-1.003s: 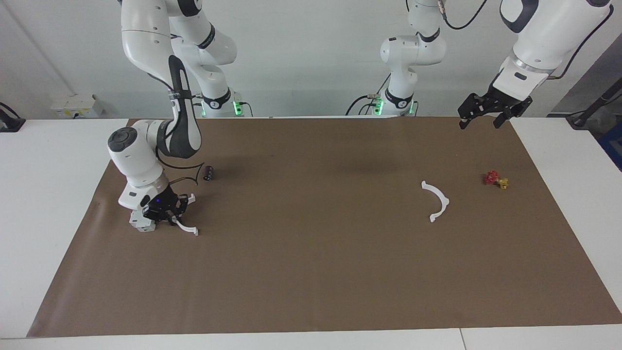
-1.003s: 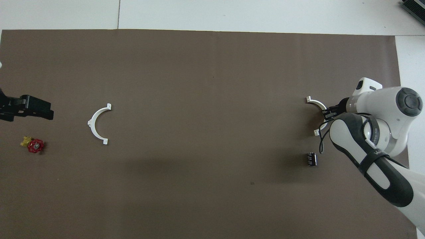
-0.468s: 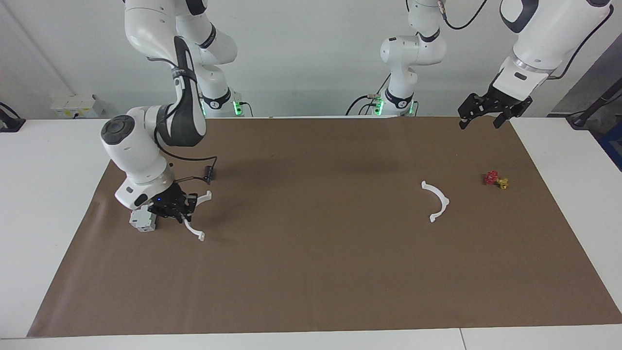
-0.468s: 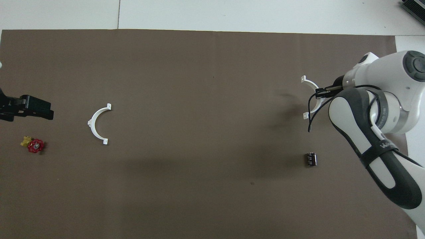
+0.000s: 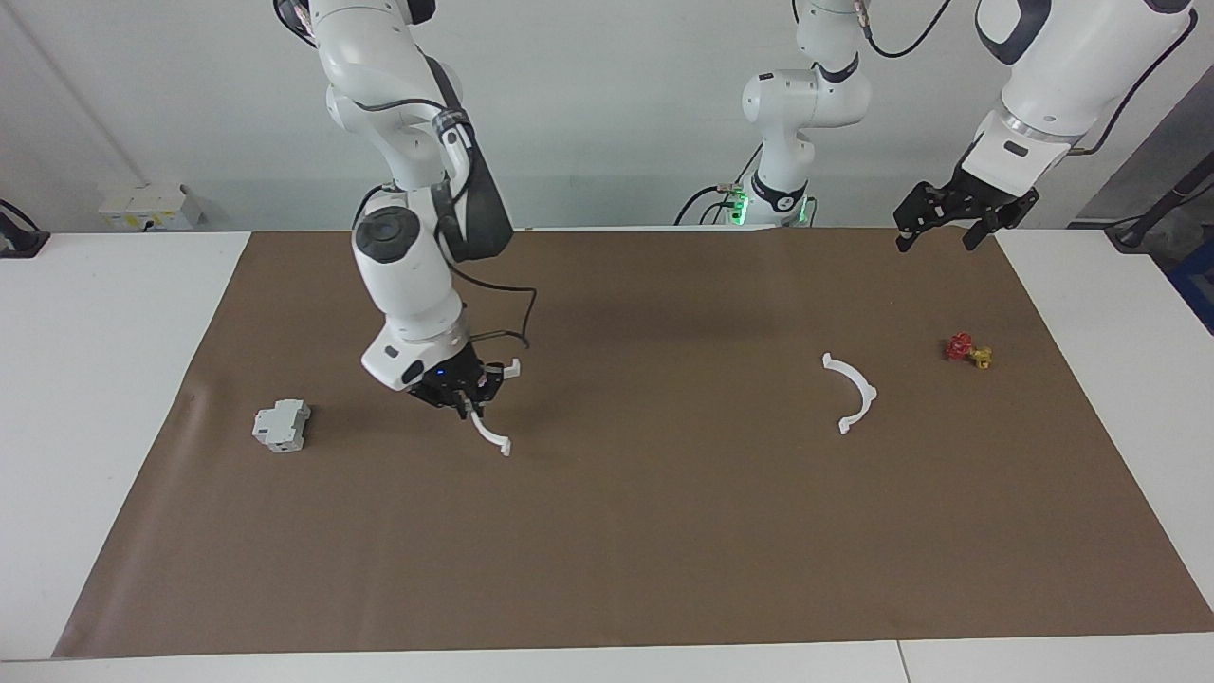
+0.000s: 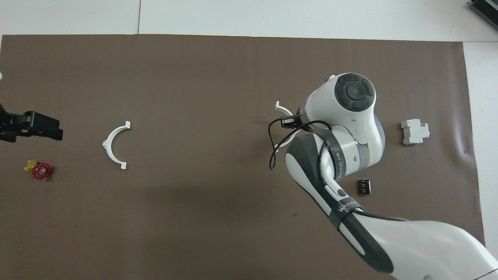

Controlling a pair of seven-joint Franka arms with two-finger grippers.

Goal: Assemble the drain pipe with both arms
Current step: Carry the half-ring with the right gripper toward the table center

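2 white half-rings logged on our brown-papered worktop [image 5: 607, 569]. We list the left gripper [image 5: 934, 232] first, waiting with jaws open over the mat's edge. Black cylinder [image 6: 364, 186], then red valve [image 5: 967, 350]. Right gripper [image 5: 467, 394], jaws clamped on the carried half-ring [image 5: 491, 436], above mid-mat. Loose half-ring [image 5: 851, 393] lies toward the left arm's end. Grey box [image 5: 282, 425] farthest.
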